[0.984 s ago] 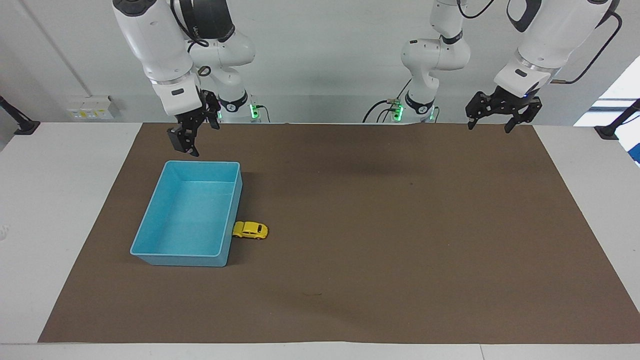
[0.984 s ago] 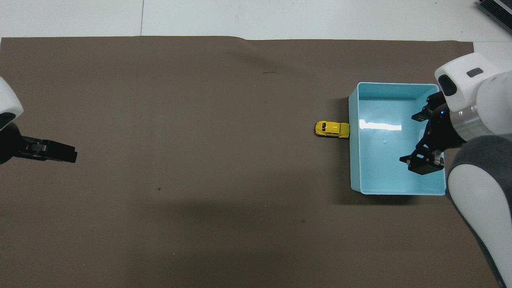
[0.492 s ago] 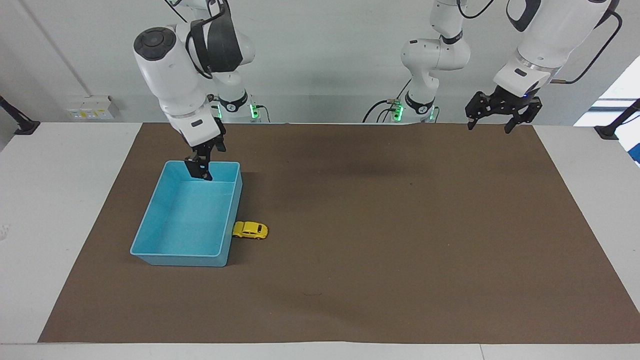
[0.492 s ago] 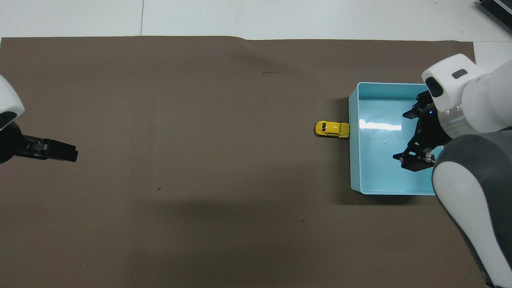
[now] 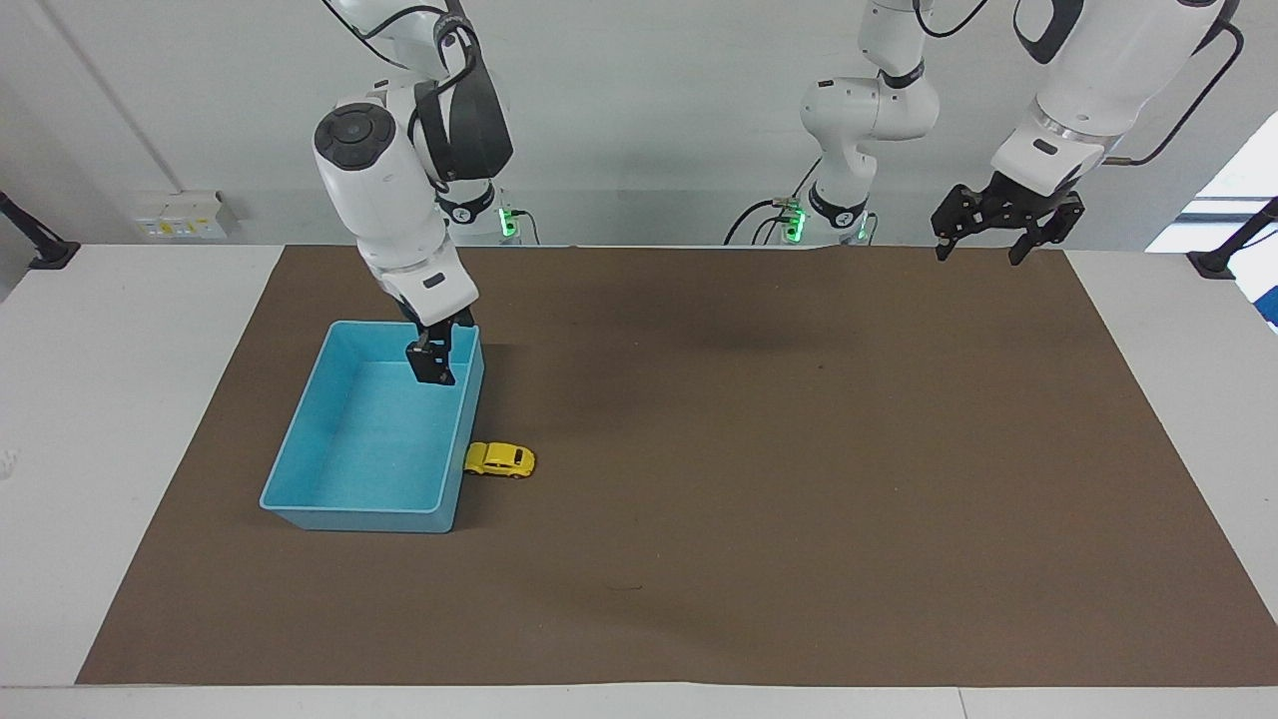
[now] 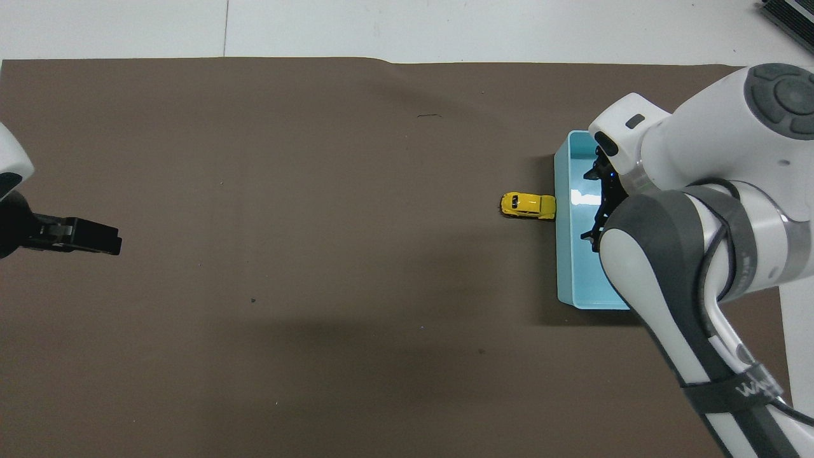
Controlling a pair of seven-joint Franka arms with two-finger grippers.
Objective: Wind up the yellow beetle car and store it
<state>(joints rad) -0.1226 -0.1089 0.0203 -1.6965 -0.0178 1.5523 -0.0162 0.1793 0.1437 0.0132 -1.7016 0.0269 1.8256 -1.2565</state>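
Just one yellow beetle car (image 5: pixel 499 459), one bin (image 5: pixel 300 439), two arms.

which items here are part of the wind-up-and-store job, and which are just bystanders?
In play:
- yellow beetle car, on the mat against the bin's wall
- light blue bin, nothing in it
- right gripper, over the bin

Idle:
- left gripper, waiting above the mat's edge
- brown mat

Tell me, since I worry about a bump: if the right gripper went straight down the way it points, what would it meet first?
Probably the light blue bin: the right gripper points down over its side nearest the car, not over the yellow beetle car. Floor or wall is unclear.
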